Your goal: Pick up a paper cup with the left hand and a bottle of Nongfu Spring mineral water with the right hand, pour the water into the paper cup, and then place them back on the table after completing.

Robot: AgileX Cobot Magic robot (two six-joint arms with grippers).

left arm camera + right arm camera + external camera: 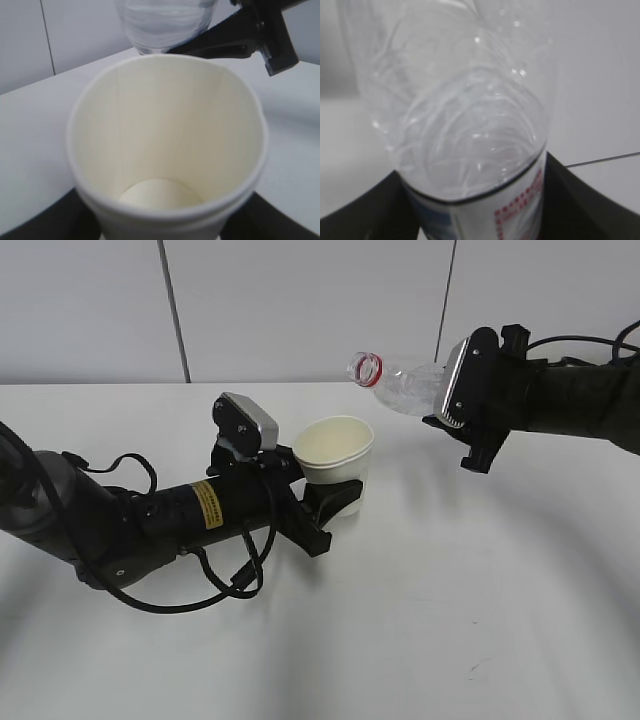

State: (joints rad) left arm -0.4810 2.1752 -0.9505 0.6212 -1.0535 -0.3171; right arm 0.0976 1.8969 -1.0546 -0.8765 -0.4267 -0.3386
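Observation:
My left gripper (338, 498) is shut on a white paper cup (335, 455), held upright just above the white table (450, 620). In the left wrist view the cup (165, 140) fills the frame; its inside looks dry and empty. My right gripper (463, 410) is shut on a clear water bottle (400, 382), held almost level in the air to the right of the cup. Its open mouth with a red ring (366, 367) points left, above and a little right of the cup's rim. In the right wrist view the bottle (465, 125) hides most else. No stream of water shows.
A grey panelled wall (300, 300) stands behind the table. The left arm's loose black cables (235, 575) hang down onto the table in front of it. Nothing else stands on the table.

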